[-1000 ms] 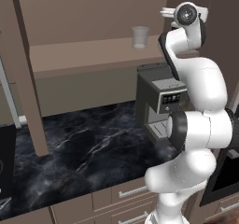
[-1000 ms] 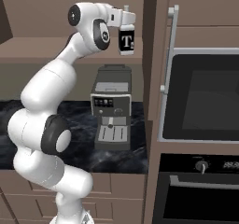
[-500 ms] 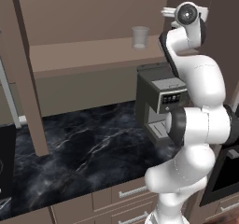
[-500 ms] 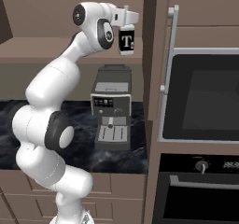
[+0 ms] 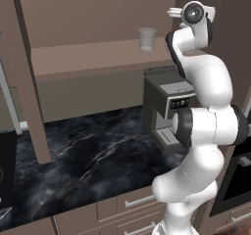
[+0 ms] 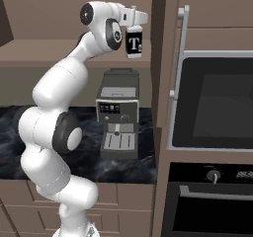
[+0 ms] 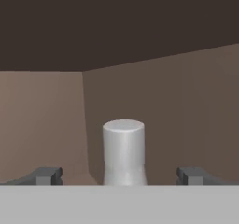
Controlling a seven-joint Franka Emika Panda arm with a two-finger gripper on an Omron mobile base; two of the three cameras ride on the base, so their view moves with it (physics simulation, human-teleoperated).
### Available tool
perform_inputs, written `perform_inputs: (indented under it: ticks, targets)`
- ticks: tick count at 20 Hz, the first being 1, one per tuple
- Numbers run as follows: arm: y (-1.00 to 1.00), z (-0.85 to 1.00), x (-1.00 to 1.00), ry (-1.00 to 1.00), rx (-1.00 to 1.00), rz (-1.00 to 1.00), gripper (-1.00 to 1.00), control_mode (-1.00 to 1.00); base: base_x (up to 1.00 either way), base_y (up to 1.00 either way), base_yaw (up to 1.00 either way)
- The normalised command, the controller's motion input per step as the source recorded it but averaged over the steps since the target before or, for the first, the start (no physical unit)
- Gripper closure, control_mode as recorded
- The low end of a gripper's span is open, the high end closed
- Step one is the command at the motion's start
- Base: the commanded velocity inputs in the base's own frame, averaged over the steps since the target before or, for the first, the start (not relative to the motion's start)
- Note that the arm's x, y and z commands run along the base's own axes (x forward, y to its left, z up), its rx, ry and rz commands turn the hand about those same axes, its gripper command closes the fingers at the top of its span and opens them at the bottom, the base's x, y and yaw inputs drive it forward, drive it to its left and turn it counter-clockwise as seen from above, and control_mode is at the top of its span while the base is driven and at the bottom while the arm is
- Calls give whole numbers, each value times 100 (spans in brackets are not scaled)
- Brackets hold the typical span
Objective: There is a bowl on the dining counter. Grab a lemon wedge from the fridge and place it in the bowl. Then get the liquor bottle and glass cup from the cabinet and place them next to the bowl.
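Little movement is noted against the earlier frames: the arm has edged slightly farther in its raised reach into the cabinet, and the fingers have only just begun to ease inward from full spread.

Nearest, in the hand view, the hand (image 7: 119, 175) is seen spread wide, its two dark tips standing well clear on either side of the liquor bottle (image 7: 123, 150); nothing is pinched yet. The bottle is seen upright, centred between the tips, close to the back corner of the cabinet. From the right base view the bottle (image 6: 134, 42), white with a dark label, is seen just under the wrist, on the shelf (image 6: 44, 62) beside the tall oven column (image 6: 212, 102).

Judged step: closing on the bottle. A square, level squeeze on the body below the cap is advised, with the tips kept equally apart from it so it is not pushed over. A straight lift is then called for before withdrawal, since the cabinet wall stands near.

Below, the coffee machine (image 5: 169, 106) is seen on the dark marble surface (image 5: 93, 160); it should be cleared on the way out. Farther along the shelf the glass cup (image 5: 147, 38) is seen upright, untouched, well apart from the hand.
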Motion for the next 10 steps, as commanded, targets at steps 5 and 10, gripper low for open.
perform_inputs:
  ticks: [5, 10]
  targets:
    - [0, -2, 22, 1, 0, 0, 100, -100, 0, 0, 0]
    - [0, -3, 12, 0, 0, 0, 100, -100, 0, 0, 0]
